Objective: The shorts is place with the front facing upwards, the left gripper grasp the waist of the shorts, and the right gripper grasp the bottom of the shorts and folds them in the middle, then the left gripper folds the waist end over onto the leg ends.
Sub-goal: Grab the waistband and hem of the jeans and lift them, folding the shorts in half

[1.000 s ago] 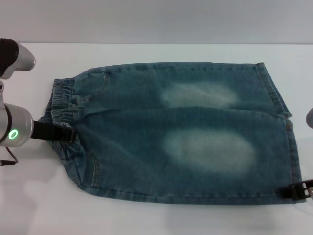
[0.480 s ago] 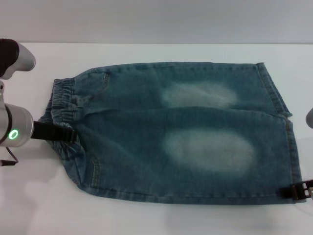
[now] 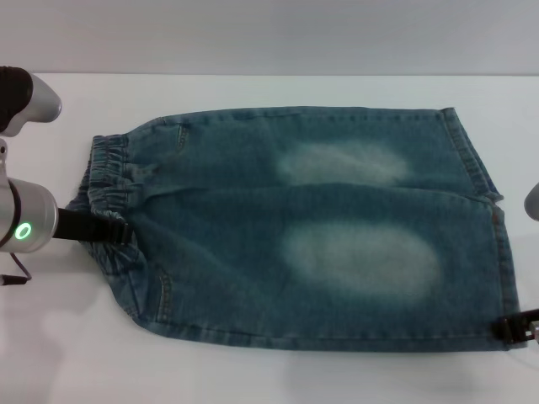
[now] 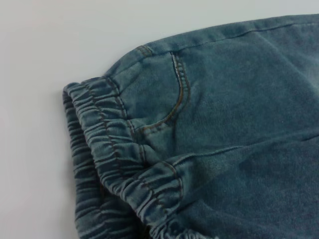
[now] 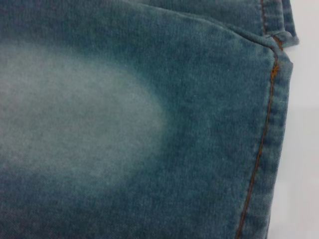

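Observation:
The blue-green denim shorts (image 3: 295, 227) lie flat on the white table, front up, with two pale oval patches. The waist of the shorts (image 3: 105, 168) points left and the bottom of the shorts (image 3: 497, 244) points right. My left gripper (image 3: 120, 231) reaches in from the left at mid-waist and is shut on the puckered band, which bunches around it. The left wrist view shows the gathered waist (image 4: 107, 149) and a pocket seam close up. My right gripper (image 3: 515, 328) sits at the lower right corner of the near leg's hem. The right wrist view shows that hem (image 5: 264, 149).
The white table (image 3: 269, 379) extends around the shorts on all sides. A white part of the left arm (image 3: 29, 101) sits at the far left edge. A grey part of the right arm (image 3: 533, 202) peeks in at the right edge.
My right gripper has begun to close at the hem corner. The left gripper and the shorts have stayed put.

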`<state>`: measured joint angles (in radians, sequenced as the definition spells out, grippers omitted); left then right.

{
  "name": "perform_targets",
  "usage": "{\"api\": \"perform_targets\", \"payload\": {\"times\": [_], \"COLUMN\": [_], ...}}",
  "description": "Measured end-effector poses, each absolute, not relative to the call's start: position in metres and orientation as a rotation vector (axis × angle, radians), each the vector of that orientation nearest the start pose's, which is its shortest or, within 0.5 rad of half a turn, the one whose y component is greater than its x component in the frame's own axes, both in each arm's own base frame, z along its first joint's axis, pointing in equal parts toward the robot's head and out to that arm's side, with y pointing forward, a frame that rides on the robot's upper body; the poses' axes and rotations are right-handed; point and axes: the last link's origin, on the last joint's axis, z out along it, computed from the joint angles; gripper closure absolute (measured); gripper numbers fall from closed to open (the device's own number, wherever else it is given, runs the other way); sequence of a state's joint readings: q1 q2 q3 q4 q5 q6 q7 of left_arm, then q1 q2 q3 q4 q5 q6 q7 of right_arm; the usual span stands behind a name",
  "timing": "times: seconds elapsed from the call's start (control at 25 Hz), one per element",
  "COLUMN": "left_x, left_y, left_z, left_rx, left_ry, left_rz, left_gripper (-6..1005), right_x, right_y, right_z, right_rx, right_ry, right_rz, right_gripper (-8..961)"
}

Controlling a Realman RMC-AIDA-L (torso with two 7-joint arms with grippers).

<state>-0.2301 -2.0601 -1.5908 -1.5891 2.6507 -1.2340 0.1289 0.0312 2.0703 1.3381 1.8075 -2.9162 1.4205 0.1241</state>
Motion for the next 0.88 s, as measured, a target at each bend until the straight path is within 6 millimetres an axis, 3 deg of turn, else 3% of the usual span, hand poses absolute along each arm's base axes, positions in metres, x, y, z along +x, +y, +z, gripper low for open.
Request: {"api": "perform_targets", "payload": {"times": [0.2, 0.32, 0.56, 0.88], "left_x": [-0.2323, -0.2321, -0.2320, -0.2317], "left_y": [0.3226, 0.3227, 0.3229, 0.3235], "left_z": [0.0141, 0.0140, 0.0141, 0.0143], "left_rx": [-2.095, -2.096, -2.095, -2.093], "left_ry": [-1.298, -1.298, -1.297, -1.295], "left_rz": [0.165, 0.162, 0.161, 0.156], "left_gripper": [901, 901, 901, 901], "right_x": [0.2432, 0.2436, 0.2438, 0.2356], "right_y": [0.2516, 0.2519, 0.2522, 0.2569], "right_z": [-0.0016, -0.0011, -0.0011, -0.0022], "right_rx": [-1.955, -1.953, -1.957, -2.002], "right_ry": [1.379, 1.380, 1.374, 1.308], "right_rz": [-0.468, -0.468, -0.468, -0.448], "right_gripper": [588, 792, 947, 948]}}
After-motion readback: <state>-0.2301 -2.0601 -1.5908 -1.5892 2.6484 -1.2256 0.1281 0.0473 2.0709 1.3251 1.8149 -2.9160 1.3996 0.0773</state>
